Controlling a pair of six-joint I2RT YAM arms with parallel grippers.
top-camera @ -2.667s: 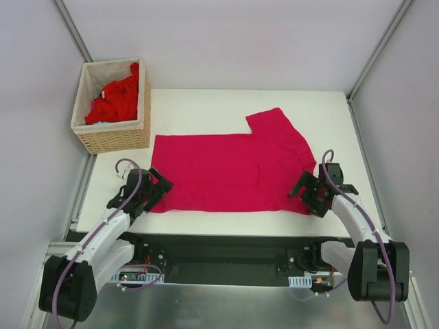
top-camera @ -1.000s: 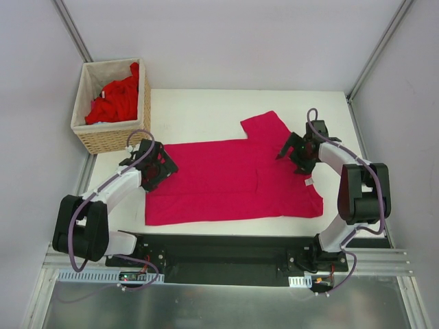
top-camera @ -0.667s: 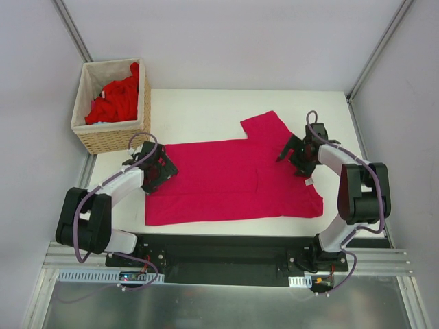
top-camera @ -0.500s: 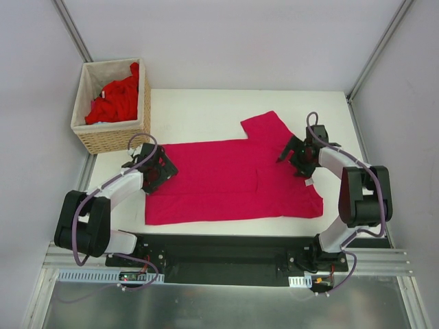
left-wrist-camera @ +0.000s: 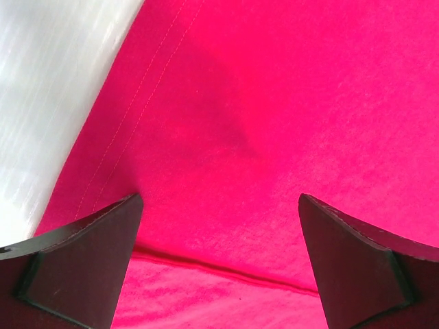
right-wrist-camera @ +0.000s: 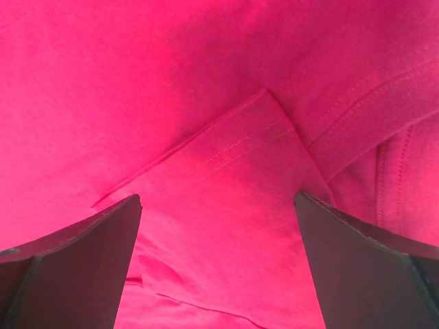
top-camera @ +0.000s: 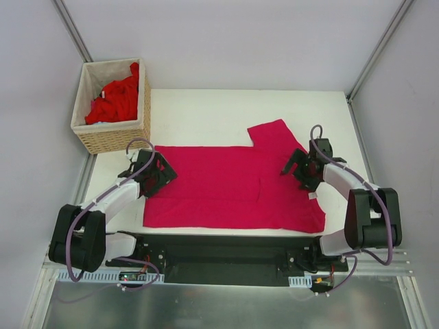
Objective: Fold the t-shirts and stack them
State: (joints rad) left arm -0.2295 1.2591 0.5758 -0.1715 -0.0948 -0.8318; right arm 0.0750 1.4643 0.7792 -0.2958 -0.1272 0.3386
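Magenta t-shirt: is spread flat on the white desk between the two arms, its length running left to right; one sleeve is turned toward the far edge.
Neck label: a small white tag is seen at the shirt's right end.
Left pincer: is spread wide with nothing pinched; it is held low over the shirt's left end. In the wrist view a fold line is crossed by the gap between the fingers, and the stitched hem and bare desk are seen to the left. Whether the cloth is touched cannot be told.
Right pincer: is spread wide with nothing gripped; it is held low over the shirt's right end, just beside the label. A stitched cloth corner is framed between its fingers.
Red t-shirts: are bunched inside the wicker basket.
Basket: is set at the desk's far left, near the flat shirt's far-left corner.
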